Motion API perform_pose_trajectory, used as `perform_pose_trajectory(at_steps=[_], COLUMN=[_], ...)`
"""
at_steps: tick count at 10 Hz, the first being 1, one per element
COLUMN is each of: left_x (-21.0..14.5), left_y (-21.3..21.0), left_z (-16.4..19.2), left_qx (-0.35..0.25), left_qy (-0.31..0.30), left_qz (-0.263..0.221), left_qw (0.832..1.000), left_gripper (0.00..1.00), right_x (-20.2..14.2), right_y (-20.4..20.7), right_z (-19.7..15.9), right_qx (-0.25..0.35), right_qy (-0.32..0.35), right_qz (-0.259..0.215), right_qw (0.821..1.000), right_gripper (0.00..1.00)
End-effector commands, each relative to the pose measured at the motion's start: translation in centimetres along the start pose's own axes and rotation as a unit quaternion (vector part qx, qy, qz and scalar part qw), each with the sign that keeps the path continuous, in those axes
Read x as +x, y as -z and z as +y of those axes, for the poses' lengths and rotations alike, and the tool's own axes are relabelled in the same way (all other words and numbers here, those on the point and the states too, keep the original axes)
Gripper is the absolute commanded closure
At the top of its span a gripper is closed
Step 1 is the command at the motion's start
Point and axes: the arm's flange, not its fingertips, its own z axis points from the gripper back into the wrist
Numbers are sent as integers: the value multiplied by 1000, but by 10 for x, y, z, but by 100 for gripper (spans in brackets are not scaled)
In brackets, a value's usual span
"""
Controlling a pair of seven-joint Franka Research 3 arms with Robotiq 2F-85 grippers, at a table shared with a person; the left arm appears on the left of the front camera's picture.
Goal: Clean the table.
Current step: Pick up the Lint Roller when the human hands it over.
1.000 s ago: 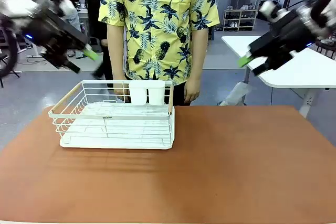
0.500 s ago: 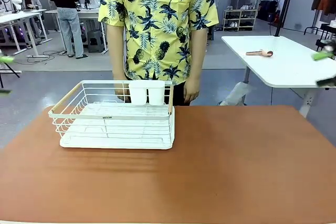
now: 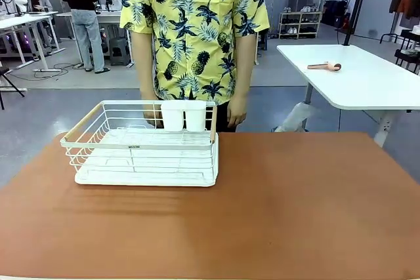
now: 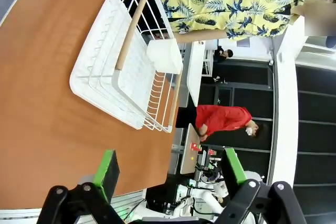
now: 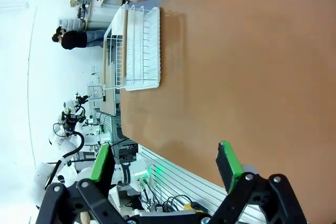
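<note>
While my left claw point(image 4: 170, 174) and right claw point(image 5: 164, 169) hang with fingers apart and empty, the smooth reddish-brown surface point(image 4: 42, 103) ahead of both, I judge the white wire rack point(image 4: 126, 66) beyond my left claw wants a level, two-sided lift.

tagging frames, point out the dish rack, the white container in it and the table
dish rack point(image 3: 164, 140), front view, on its near top rail
white container point(image 3: 173, 117), front view, on its left half
table point(image 3: 308, 201), front view, bare top right of the rack

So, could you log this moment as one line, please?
left gripper: open, empty | right gripper: open, empty | table: dish rack on it | person: far side
</note>
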Motion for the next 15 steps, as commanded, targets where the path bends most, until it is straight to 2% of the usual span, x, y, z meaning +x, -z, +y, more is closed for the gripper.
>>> perform_pose_trajectory(at_steps=[1, 15], left_x=[0, 0], left_y=[0, 0], left_z=[2, 2], left_qx=[0, 0], left_qy=[-2, -2], left_qz=[1, 1], left_qw=[1000, 1000], left_gripper=[0, 0], right_x=[3, 3], right_y=[-1, -1], right_z=[9, 9], right_qx=[2, 2], right_qy=[-7, -7], right_qz=[0, 0], right_qw=[1000, 1000], right_gripper=[0, 0])
